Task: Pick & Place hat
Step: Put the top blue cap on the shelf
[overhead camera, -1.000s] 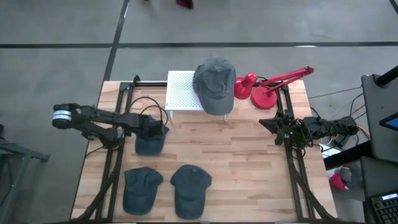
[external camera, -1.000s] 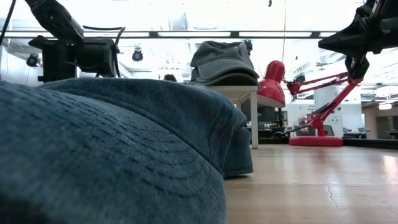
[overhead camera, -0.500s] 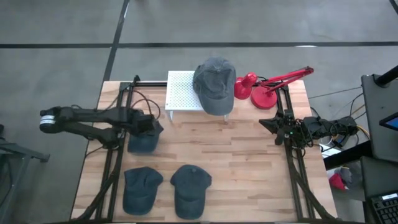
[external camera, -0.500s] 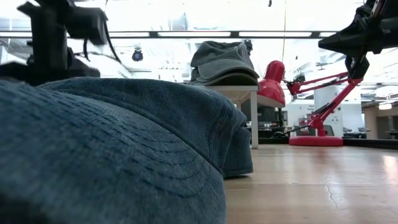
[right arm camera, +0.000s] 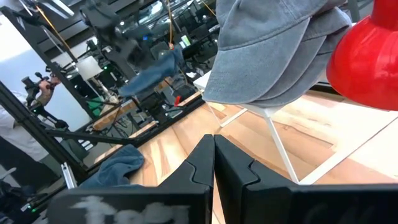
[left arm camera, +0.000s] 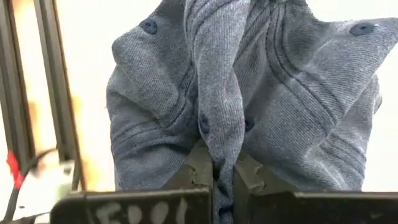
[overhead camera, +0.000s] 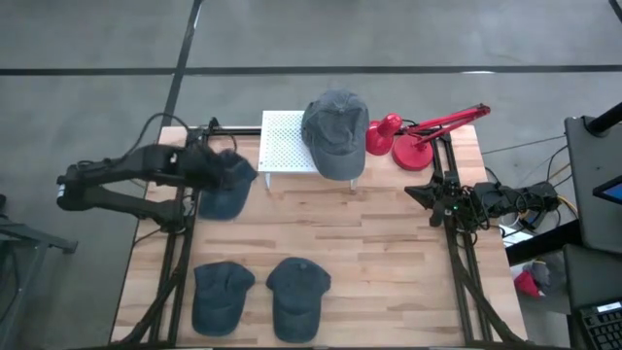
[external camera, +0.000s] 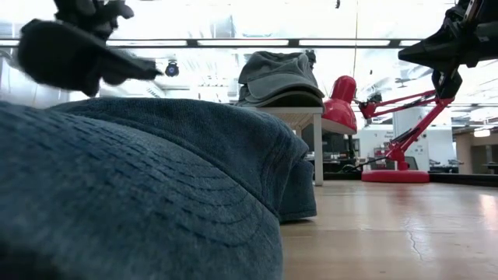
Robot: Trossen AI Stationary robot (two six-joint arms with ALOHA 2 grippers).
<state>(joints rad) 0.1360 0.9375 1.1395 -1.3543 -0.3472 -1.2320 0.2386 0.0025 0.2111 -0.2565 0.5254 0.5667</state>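
My left gripper point(overhead camera: 208, 167) is shut on a dark blue cap point(overhead camera: 226, 187), held up over the table's far left. The lifted cap also shows in the low view point(external camera: 74, 54) and fills the left wrist view point(left arm camera: 249, 99). A grey cap point(overhead camera: 335, 131) rests crown up on a white perforated stand point(overhead camera: 282, 141) at the far edge. Two more blue caps point(overhead camera: 222, 295) point(overhead camera: 296, 297) lie near the front edge. My right gripper point(right arm camera: 214, 160) is shut and empty at the table's right side point(overhead camera: 420, 192). My left gripper pinches a raised fold of the cap's crown cloth point(left arm camera: 217, 134) between its two fingers. The cap is lifted clear of the table and hangs from the fingers, its brim point(external camera: 136, 70) pointing toward the table's front edge.
A red desk lamp point(overhead camera: 413, 141) stands at the far right beside the stand. One blue cap point(external camera: 140, 194) lies close to the low camera and blocks much of that view. Bare wood point(overhead camera: 369, 253) lies in the middle and on the right of the table.
My left gripper has risen and gone toward the table's far edge, shut on the blue cap. The cap, which lay on the table a second ago, is now lifted clear and hangs nearer the white stand.
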